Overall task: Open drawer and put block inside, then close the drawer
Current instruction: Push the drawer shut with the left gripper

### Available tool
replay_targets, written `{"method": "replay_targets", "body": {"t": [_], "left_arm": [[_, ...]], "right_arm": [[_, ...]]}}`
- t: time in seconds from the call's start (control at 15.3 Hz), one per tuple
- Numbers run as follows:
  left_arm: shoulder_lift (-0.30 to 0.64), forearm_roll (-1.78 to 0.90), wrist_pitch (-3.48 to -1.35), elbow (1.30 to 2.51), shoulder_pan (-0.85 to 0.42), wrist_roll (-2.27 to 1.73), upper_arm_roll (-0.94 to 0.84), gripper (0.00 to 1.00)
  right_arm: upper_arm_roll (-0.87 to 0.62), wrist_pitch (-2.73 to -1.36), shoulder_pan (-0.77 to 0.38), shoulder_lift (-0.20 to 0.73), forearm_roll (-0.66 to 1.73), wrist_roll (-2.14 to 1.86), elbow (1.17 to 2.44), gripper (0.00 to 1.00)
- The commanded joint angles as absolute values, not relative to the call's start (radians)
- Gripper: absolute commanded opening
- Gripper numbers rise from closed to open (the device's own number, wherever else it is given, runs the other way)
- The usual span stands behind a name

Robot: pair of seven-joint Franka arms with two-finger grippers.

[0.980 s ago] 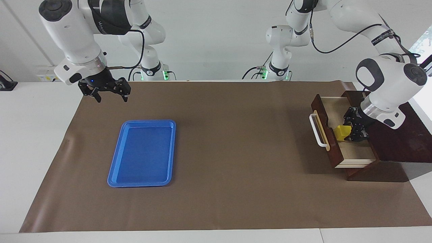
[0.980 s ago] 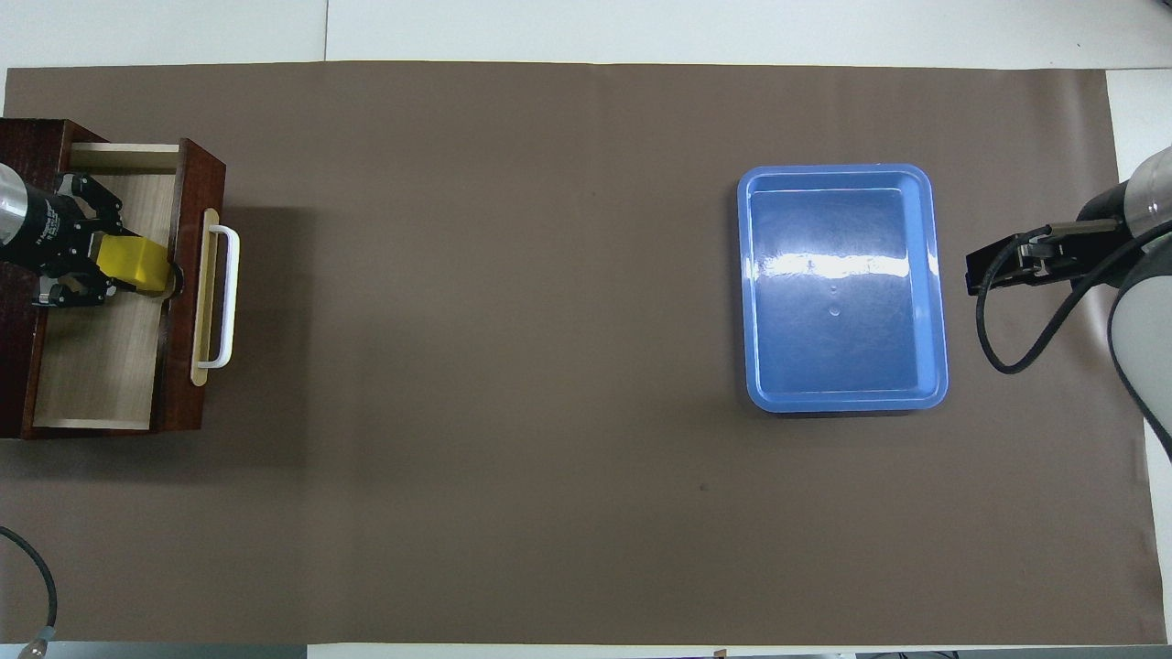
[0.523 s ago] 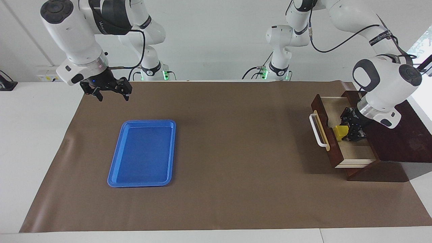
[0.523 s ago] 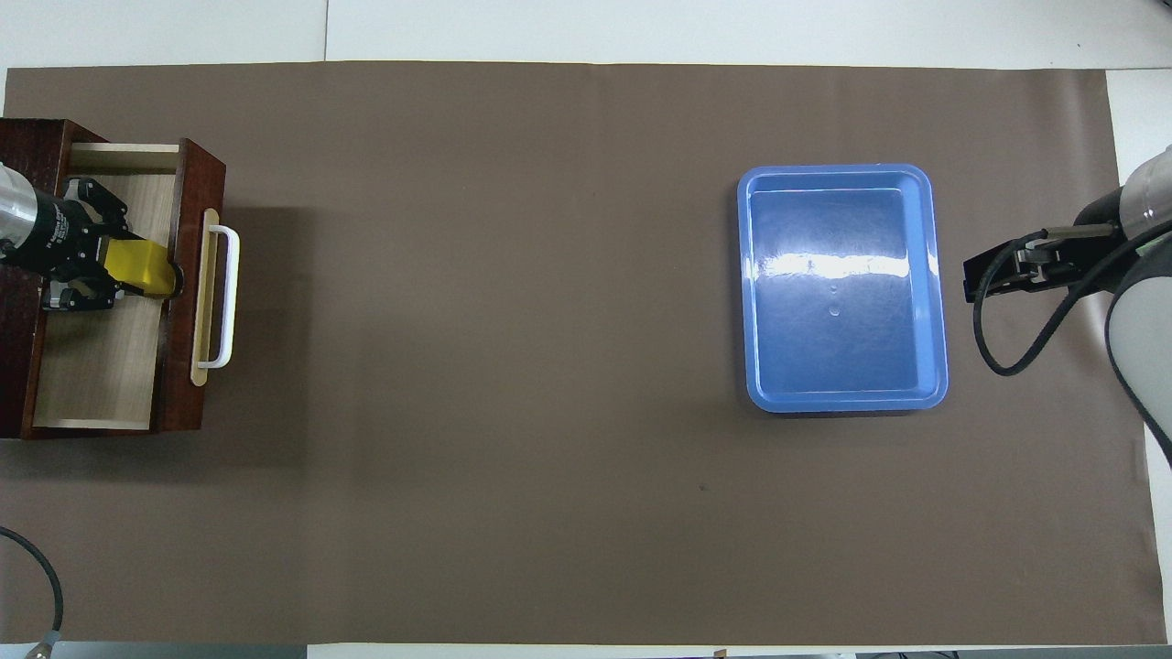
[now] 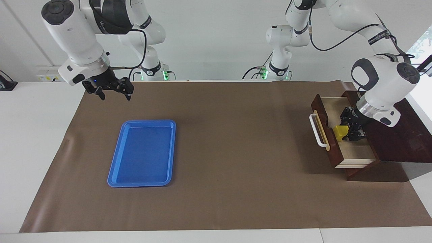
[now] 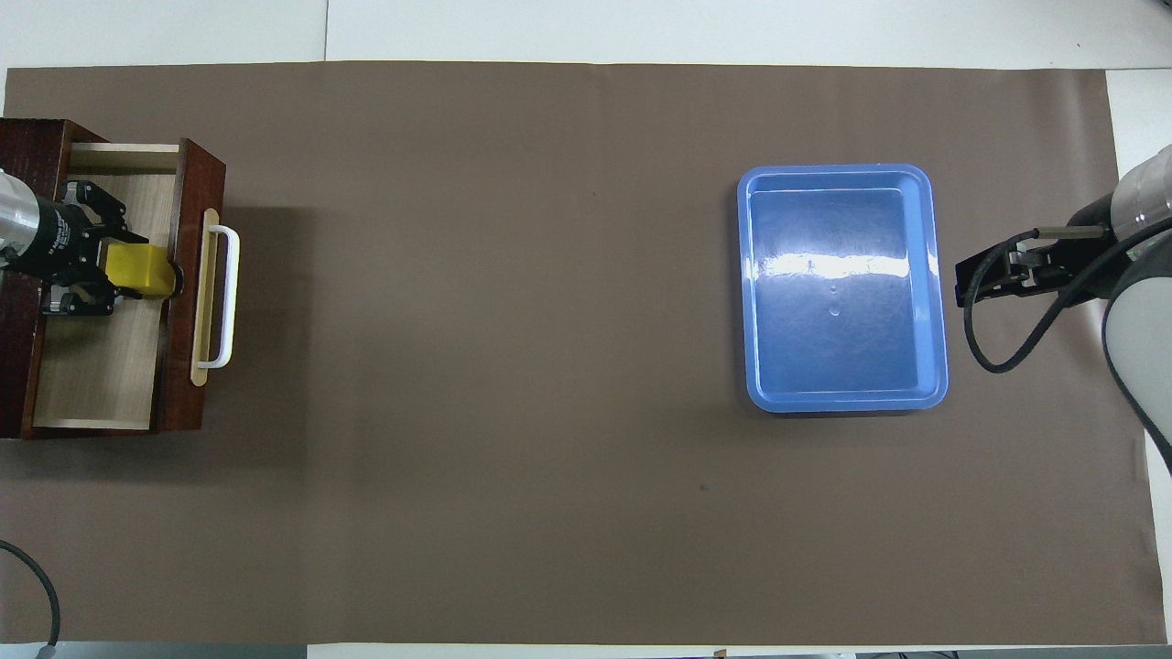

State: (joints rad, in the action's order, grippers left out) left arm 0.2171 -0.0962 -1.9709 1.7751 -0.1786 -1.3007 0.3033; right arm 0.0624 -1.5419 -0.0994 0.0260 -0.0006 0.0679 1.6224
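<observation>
While the left gripper [image 5: 347, 132] is sitting at the block [image 5: 341, 132] in the drawer [image 5: 325, 114] | we cannot tell its grip | we are judging the block light, rigid, best held by flat sides | right gripper [image 5: 113, 93] is waiting wide.

You get bright, even overhead light, a white glare streak across the flat blue plastic tray [image 6: 841, 286], a soft shadow beside the dark reddish-brown wooden drawer [image 5: 324, 130], both views sharp.

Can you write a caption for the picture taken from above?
Left gripper at the yellow block inside the open drawer; right gripper waits beside the blue tray.
</observation>
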Motion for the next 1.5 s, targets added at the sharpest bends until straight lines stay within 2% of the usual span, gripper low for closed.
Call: {"method": "replay_targets", "body": {"t": [0.0,0.26,0.46,0.65,0.92,1.11,1.44], "left_arm": [[0.201,-0.055,-1.941,1.746,-0.198,-1.305,0.313,1.00],[0.201,-0.054,-1.768,1.590,-0.198,-1.305,0.305,1.00],[0.199,-0.064,-1.698,1.534,-0.198,-1.344,0.250,1.00],[0.189,-0.063,-1.709,1.563,-0.198,-1.494,0.172,1.00],[0.129,0.029,-1.779,1.734,-0.206,-1.520,0.055,1.00],[0.110,0.043,-1.867,1.822,-0.203,-1.516,0.066,1.00],[0.110,0.043,-1.954,1.855,-0.198,-1.468,0.173,1.00]], "right_arm": [[0.054,-1.536,-0.094,0.006,0.017,0.077,1.643,1.00],[0.054,-1.536,-0.080,0.008,0.018,0.078,1.638,1.00],[0.054,-1.536,-0.081,0.008,0.017,0.078,1.638,1.00],[0.054,-1.536,-0.081,0.008,0.018,0.078,1.638,1.00],[0.054,-1.536,-0.081,0.008,0.017,0.078,1.638,1.00],[0.054,-1.536,-0.081,0.008,0.018,0.078,1.638,1.00],[0.054,-1.536,-0.081,0.008,0.018,0.078,1.638,1.00]]}}
